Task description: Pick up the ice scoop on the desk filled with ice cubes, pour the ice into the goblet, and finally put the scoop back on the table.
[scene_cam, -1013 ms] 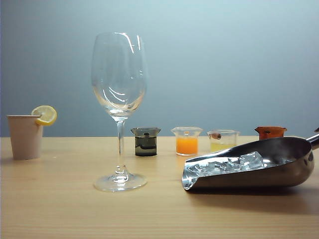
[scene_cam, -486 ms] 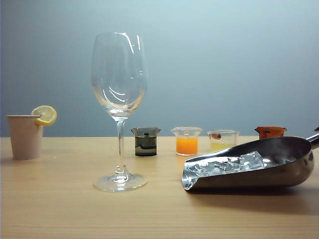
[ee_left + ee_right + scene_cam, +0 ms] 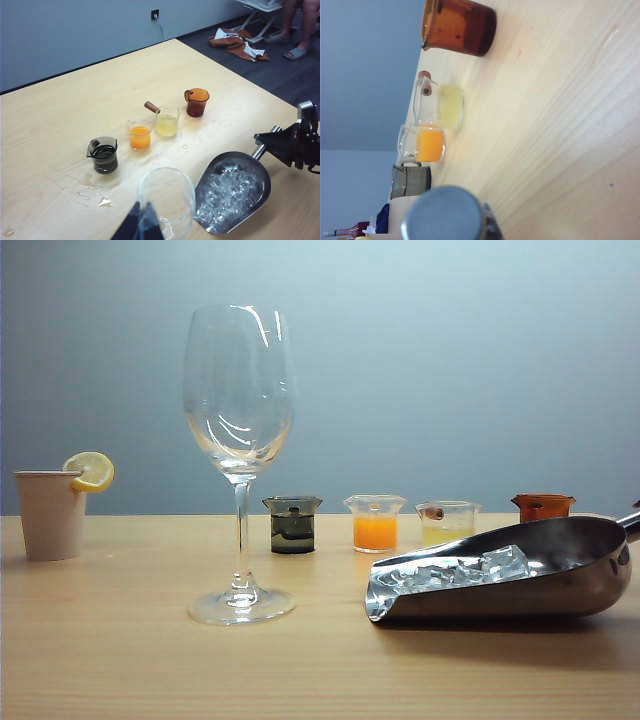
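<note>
Goblet (image 3: 239, 420) stands upright, empty, left of centre on the desk (image 3: 120, 660). Scoop (image 3: 520, 580), heaped with ice cubes (image 3: 460, 568), lies right of it. Left tool shut, empty. Right tool (image 3: 292, 145) clenched on the scoop's handle. Lift level, mouth up, or cubes spill. Handle and right tool cut off in exterior view.

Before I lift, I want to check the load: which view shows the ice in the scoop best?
The left wrist view: it looks down into the scoop, so the whole heap of ice shows. The exterior view sees it side-on, only the top cubes above the wall. The right wrist view shows no ice.
</note>
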`<state>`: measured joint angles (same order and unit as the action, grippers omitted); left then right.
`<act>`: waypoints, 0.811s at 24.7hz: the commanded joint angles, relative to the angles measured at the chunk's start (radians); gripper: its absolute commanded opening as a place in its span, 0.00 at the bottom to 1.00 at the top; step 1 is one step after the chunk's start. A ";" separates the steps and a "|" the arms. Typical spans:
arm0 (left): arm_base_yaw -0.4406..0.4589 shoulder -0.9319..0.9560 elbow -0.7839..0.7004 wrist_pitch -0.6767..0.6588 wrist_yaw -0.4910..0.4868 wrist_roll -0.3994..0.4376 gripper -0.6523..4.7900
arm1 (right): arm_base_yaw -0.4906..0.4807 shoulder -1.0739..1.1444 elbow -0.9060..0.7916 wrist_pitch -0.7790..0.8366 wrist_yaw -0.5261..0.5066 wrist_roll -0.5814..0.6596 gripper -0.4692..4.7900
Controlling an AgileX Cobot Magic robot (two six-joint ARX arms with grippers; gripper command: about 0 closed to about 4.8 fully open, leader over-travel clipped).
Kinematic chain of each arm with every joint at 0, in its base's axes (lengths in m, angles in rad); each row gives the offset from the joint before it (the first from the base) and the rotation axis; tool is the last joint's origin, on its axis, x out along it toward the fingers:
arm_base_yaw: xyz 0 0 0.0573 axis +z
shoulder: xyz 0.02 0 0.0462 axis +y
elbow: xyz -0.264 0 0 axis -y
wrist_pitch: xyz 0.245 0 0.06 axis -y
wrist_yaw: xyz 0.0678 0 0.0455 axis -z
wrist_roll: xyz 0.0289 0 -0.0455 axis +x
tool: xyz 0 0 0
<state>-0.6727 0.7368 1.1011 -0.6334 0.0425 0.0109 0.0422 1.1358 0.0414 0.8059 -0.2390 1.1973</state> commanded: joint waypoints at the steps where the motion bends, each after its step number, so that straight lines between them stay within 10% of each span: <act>1: 0.000 -0.001 0.006 0.005 0.002 0.009 0.11 | 0.000 -0.001 0.000 0.002 0.000 -0.011 0.09; 20: 0.000 -0.001 0.006 0.003 0.002 0.043 0.11 | -0.100 -0.002 0.001 0.051 -0.108 0.093 0.09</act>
<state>-0.6727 0.7368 1.1011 -0.6338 0.0422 0.0521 -0.0574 1.1374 0.0399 0.8036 -0.3355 1.2671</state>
